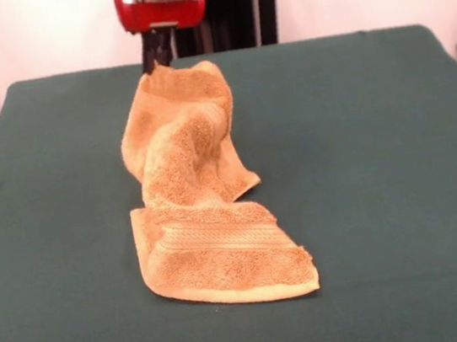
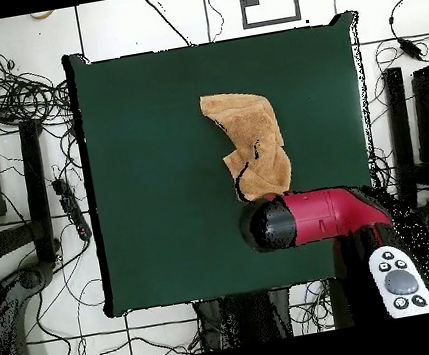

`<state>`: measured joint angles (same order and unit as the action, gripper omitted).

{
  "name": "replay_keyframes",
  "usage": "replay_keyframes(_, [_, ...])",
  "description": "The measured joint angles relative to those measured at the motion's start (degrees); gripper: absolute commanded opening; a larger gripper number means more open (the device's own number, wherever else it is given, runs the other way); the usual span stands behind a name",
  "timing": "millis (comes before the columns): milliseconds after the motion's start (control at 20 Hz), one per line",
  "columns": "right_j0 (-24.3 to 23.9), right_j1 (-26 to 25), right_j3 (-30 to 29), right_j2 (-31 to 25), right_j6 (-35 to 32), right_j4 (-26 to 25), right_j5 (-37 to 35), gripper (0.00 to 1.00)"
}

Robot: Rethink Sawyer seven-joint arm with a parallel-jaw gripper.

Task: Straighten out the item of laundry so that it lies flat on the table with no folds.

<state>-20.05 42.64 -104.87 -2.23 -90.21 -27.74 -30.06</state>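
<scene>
- The towel [image 1: 201, 200] is seen on the green counter [image 1: 380, 158], lying as a long bunched strip; it is not spread flat.
- One end of the towel is laid flat toward the counter's edge opposite the robot; a woven band and a paler hem are shown there; a folded corner is seen beside the middle part.
- The other end is raised and twisted, and it is reached up to the hand [image 1: 158, 59] near the counter's edge on the robot's side.
- The hand is found just at the top of the raised cloth; its fingers are closed on the towel, and the cloth is held.
- In the overhead view the towel [image 2: 251, 144] is placed near the counter's middle; the red and black arm [image 2: 311, 217] is seen above its end.
</scene>
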Motion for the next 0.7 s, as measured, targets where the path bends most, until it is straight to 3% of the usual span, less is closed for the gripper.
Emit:
replay_keyframes(350, [-2.36,-1.67,-3.03,-3.05,0.0,-2.52,4.26,0.0])
replay_keyframes(700, [-5.28,-0.29,-7.69,-4.94,0.0,-5.3,4.38,0.0])
